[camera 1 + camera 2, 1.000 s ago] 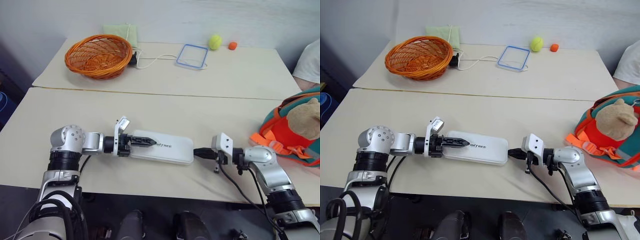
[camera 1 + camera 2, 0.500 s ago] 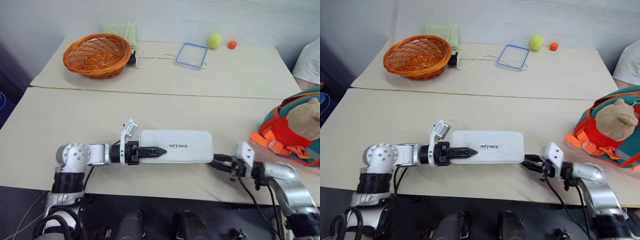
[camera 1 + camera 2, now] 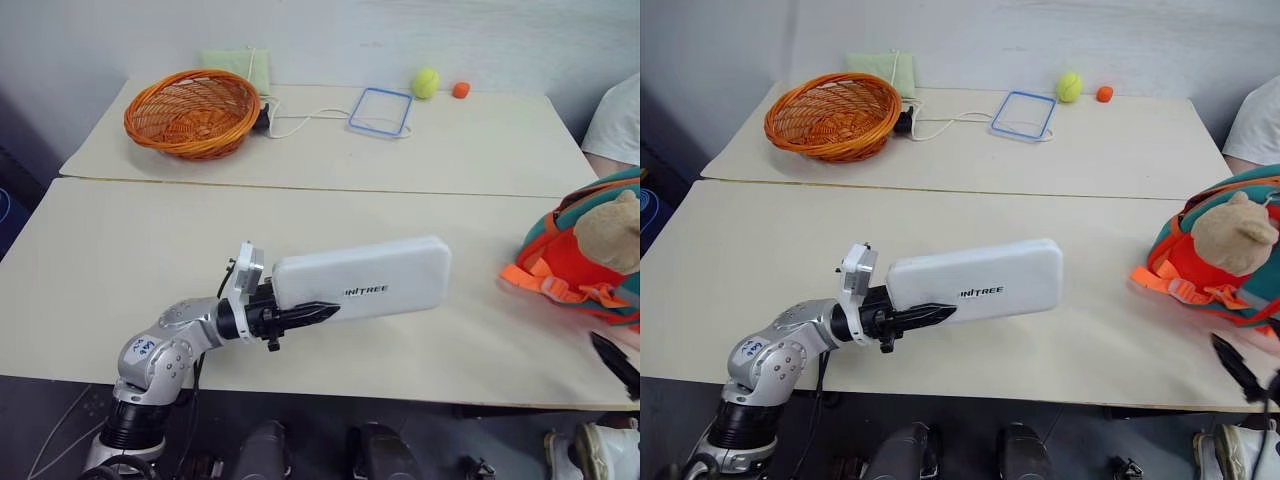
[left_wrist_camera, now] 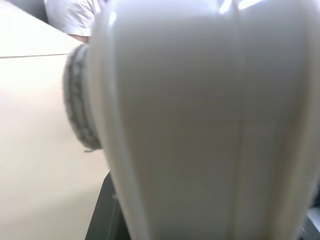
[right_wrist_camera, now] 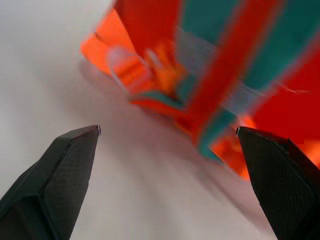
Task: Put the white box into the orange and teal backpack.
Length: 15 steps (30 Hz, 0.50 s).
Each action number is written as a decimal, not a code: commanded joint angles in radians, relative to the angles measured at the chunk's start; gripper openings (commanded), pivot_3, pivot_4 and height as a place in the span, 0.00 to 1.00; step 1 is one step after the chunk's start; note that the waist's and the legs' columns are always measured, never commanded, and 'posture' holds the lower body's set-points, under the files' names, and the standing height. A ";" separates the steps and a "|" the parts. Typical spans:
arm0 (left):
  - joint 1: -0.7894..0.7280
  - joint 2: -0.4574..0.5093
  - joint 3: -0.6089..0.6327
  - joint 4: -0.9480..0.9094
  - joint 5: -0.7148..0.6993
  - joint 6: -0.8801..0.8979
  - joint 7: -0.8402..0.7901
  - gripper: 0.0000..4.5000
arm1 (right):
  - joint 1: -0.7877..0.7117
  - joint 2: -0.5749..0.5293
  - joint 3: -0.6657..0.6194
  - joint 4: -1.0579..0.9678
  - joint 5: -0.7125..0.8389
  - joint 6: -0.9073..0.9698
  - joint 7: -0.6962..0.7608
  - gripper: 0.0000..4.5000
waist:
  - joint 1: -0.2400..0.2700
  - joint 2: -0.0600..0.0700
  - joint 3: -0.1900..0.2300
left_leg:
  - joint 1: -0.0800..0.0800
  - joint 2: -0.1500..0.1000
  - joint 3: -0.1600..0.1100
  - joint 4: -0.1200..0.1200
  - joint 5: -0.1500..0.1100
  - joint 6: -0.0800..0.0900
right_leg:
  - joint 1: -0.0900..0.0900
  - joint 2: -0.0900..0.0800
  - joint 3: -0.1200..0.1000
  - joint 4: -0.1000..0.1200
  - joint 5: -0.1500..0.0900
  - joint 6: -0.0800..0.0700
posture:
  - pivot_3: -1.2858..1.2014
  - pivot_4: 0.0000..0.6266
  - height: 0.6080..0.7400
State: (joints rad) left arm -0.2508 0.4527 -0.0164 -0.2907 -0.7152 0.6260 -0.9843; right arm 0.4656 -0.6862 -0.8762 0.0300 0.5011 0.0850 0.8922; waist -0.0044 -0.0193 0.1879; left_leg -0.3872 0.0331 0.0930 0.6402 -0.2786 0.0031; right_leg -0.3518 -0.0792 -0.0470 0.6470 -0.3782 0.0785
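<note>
Two pale tables [image 3: 470,150] stand edge to edge, the near one under both arms and the far one well beyond them. On the near table, past the tip of the raised case and off toward the right arm's side, sits the orange and teal backpack [image 3: 1230,265], its tan bear head facing up and its orange straps trailing toward the left gripper. A person's white sleeve [image 3: 615,125] shows just beyond the backpack.

Next in size is the white box [image 3: 362,278], held clear of the tabletop with its long axis reaching from the left gripper toward the backpack, the far end tilted slightly up and the dark lettering on the face turned toward the head camera. It is well apart from the backpack, with bare tabletop between them. The left gripper [image 3: 300,316] pinches the box's near end, one black finger [image 3: 305,316] lying across the lettered face; in the left wrist view the white case [image 4: 210,125] rises straight out from between the fingers.

Far beyond the left gripper, on the farther table, lies the orange wicker basket [image 3: 192,110], then a clear lid with a blue rim [image 3: 381,110], a white cord [image 3: 300,122], a yellow-green ball [image 3: 426,82] and a small orange ball [image 3: 460,90].

The right gripper [image 5: 167,145] stands spread wide, holding nothing, pointed at the backpack's straps close ahead.
</note>
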 commanded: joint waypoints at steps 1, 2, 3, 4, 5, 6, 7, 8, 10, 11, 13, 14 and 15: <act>-0.009 0.012 0.005 0.019 0.021 -0.067 -0.043 0.32 | 0.035 -0.003 -0.027 0.032 0.044 -0.004 0.064 0.99 | 0.000 0.001 0.000 | 0.001 0.000 0.000 -0.001 0.000 0.000 | 0.000 0.000 0.000 0.000 0.000 0.000 | 0.52 0.24 1.00; -0.011 0.013 0.007 0.027 0.027 -0.078 -0.045 0.32 | 0.039 -0.002 -0.024 0.041 0.045 -0.005 0.072 0.99 | 0.000 0.001 -0.001 | 0.001 0.000 0.000 -0.001 0.000 0.000 | 0.000 0.000 0.000 0.000 0.000 0.000 | 0.52 0.24 1.00; -0.012 0.013 0.008 0.032 0.031 -0.087 -0.046 0.32 | 0.034 -0.002 -0.021 0.052 0.043 -0.014 0.075 0.99 | 0.000 0.001 -0.001 | 0.001 0.000 0.000 -0.002 0.000 0.001 | 0.000 0.000 0.000 0.000 0.000 0.000 | 0.52 0.24 1.00; -0.012 0.013 0.010 0.038 0.032 -0.094 -0.049 0.32 | 0.010 -0.010 -0.019 0.070 0.044 -0.020 0.069 0.99 | 0.000 0.001 -0.001 | 0.001 0.000 0.000 -0.002 0.001 0.001 | 0.000 0.000 0.000 0.000 0.000 0.000 | 0.52 0.24 1.00; -0.014 0.013 0.011 0.045 0.033 -0.099 -0.052 0.32 | -0.016 -0.019 -0.016 0.088 0.043 -0.029 0.064 0.99 | -0.001 0.001 -0.001 | 0.001 0.000 0.000 -0.002 0.001 0.001 | 0.000 -0.001 0.000 0.000 0.000 0.000 | 0.52 0.24 1.00; -0.013 0.012 0.014 0.051 0.033 -0.105 -0.052 0.32 | -0.057 -0.033 -0.012 0.103 0.048 -0.031 0.058 0.99 | -0.003 0.001 -0.001 | 0.001 0.000 0.000 -0.002 0.001 0.001 | 0.000 -0.001 0.000 -0.001 0.000 0.000 | 0.52 0.24 1.00; -0.012 0.014 0.016 0.056 0.033 -0.108 -0.056 0.32 | -0.103 -0.053 -0.001 0.122 0.046 -0.037 0.058 0.99 | -0.006 0.001 -0.001 | 0.001 0.000 0.000 -0.002 0.001 0.001 | 0.000 -0.001 0.000 -0.001 0.000 0.000 | 0.52 0.24 1.00; -0.011 0.018 0.016 0.060 0.035 -0.112 -0.061 0.32 | -0.141 -0.068 0.010 0.127 0.053 -0.033 0.067 0.99 | -0.008 0.001 -0.001 | 0.001 0.000 0.000 -0.002 0.001 0.001 | 0.000 -0.001 0.000 -0.001 0.000 0.001 | 0.52 0.24 1.00; -0.010 0.023 0.017 0.066 0.037 -0.117 -0.066 0.32 | -0.189 -0.086 0.026 0.132 0.068 -0.008 0.081 0.99 | -0.010 0.003 -0.001 | 0.001 0.000 0.000 -0.002 0.001 0.001 | 0.000 -0.001 0.000 0.000 0.000 0.001 | 0.52 0.24 1.00; -0.009 0.024 0.020 0.071 0.037 -0.118 -0.067 0.32 | -0.218 -0.096 0.050 0.131 0.079 0.006 0.102 0.99 | -0.009 0.003 -0.001 | 0.001 0.000 0.000 -0.003 0.001 0.000 | 0.000 -0.001 0.000 0.000 0.000 0.001 | 0.52 0.24 1.00; -0.004 0.026 0.025 0.078 0.039 -0.126 -0.068 0.32 | -0.285 -0.112 0.108 0.144 0.083 0.016 0.135 0.91 | -0.005 0.003 -0.001 | 0.001 0.000 -0.001 -0.003 0.002 -0.001 | 0.000 0.000 -0.001 0.000 0.000 0.001 | 0.52 0.24 1.00; 0.000 0.026 0.027 0.080 0.039 -0.130 -0.068 0.32 | -0.312 -0.117 0.133 0.149 0.084 0.020 0.151 0.86 | -0.004 0.003 -0.001 | 0.001 0.000 -0.001 -0.004 0.002 -0.001 | 0.000 0.000 -0.001 0.000 0.000 0.001 | 0.52 0.24 1.00; 0.004 0.026 0.031 0.079 0.037 -0.133 -0.066 0.32 | -0.339 -0.120 0.157 0.152 0.084 0.026 0.163 0.79 | -0.003 0.003 -0.001 | 0.001 0.000 -0.001 -0.004 0.002 -0.001 | 0.000 0.000 -0.001 0.000 0.000 0.001 | 0.52 0.24 1.00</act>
State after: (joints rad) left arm -0.2494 0.4752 -0.0098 -0.1849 -0.6646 0.5202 -1.0398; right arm 0.1400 -0.7873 -0.7381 0.1783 0.5672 0.1031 1.0284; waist -0.0075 -0.0162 0.1867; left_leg -0.3863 0.0332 0.0921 0.6365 -0.2767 0.0026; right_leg -0.3519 -0.0791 -0.0481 0.6469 -0.3778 0.0793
